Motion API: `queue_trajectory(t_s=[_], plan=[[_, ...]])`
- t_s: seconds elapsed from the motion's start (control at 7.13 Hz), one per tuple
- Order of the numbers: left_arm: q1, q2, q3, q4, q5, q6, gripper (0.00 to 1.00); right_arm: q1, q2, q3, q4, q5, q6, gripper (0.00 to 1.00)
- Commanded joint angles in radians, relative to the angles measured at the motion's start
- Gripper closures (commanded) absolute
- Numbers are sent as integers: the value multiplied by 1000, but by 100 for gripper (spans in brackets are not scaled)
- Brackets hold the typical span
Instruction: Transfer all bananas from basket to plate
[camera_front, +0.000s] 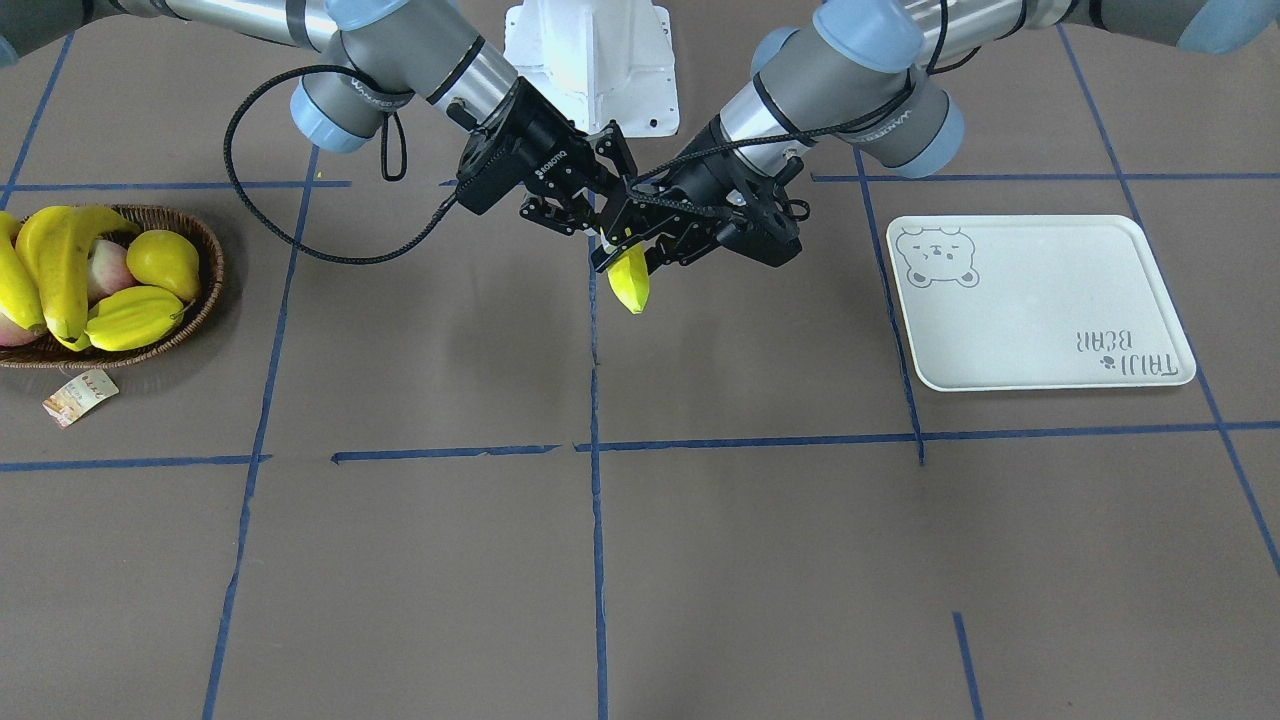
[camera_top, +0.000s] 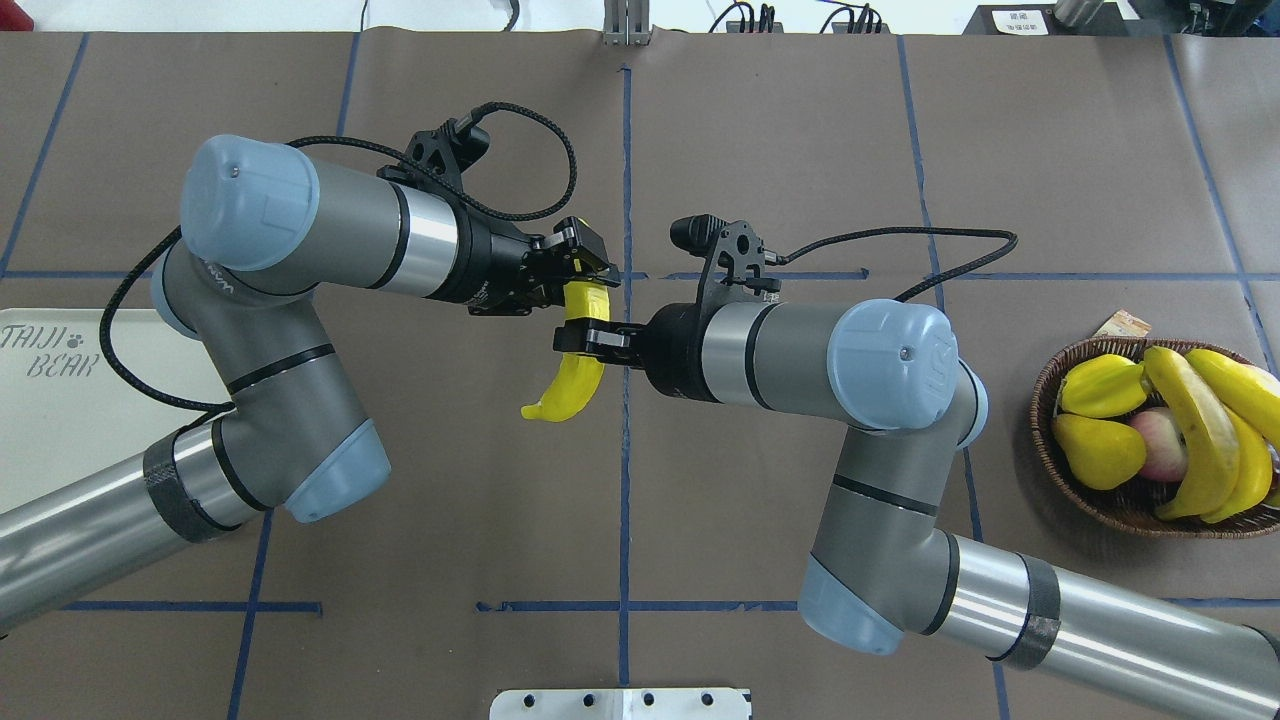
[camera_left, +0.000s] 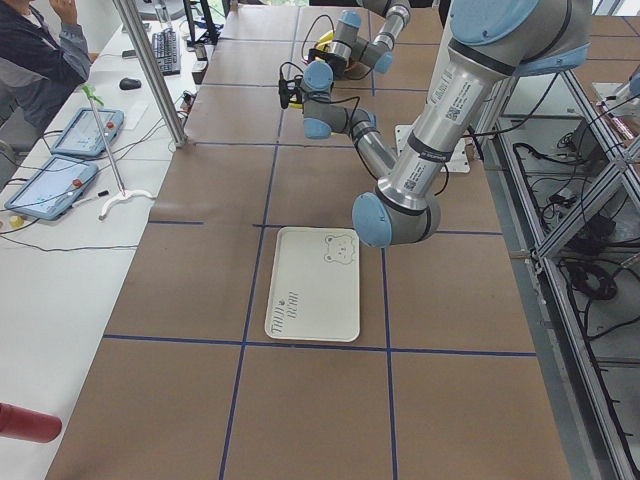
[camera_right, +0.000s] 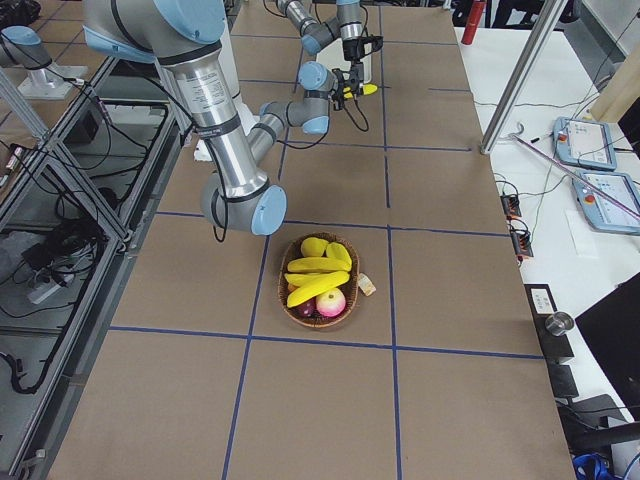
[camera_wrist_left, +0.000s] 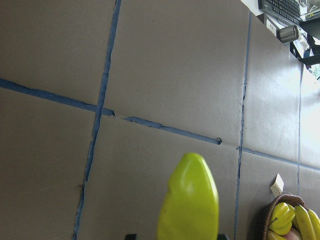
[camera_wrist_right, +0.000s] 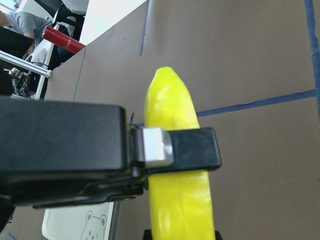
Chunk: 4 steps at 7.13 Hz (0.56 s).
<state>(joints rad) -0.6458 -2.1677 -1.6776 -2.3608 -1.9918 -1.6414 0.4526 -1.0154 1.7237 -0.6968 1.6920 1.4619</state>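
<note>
One yellow banana (camera_front: 630, 283) hangs above the table's middle, held by my right gripper alone. My left gripper (camera_top: 590, 275) is closing around its upper part. In the right wrist view its finger (camera_wrist_right: 192, 147) reaches across the banana (camera_wrist_right: 175, 200). My right gripper (camera_top: 585, 345) grips the same banana (camera_top: 570, 390) a little lower. More bananas (camera_top: 1195, 420) lie in the wicker basket (camera_top: 1045, 380) on my right. The off-white bear plate (camera_front: 1040, 300) lies bare on my left, partly hidden under the left arm in the overhead view (camera_top: 50, 420).
The basket (camera_front: 205, 240) also holds a ridged starfruit (camera_front: 135, 318), a plump yellow pear-like fruit (camera_front: 165, 262) and a pink fruit (camera_front: 110, 272). A paper tag (camera_front: 80, 395) lies beside it. Blue tape lines cross the brown table. The white robot base (camera_front: 590, 60) stands at the back.
</note>
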Motion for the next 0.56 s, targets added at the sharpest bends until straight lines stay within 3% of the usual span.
queue_trajectory(t_s=[0.0,0.14,0.28,0.42], plan=[[0,0,-1,0,1,0,77,0,0,-1,-1,0,0,87],[0,0,-4,0,1,0,96,0,1,-1,-1,0,0,84],[0,2,-8,0,-1,0,100,0,3,-1,-3,0,2,57],[0,3,-11,0,-1,-2,100,0,4,-1,-3,0,18,1]])
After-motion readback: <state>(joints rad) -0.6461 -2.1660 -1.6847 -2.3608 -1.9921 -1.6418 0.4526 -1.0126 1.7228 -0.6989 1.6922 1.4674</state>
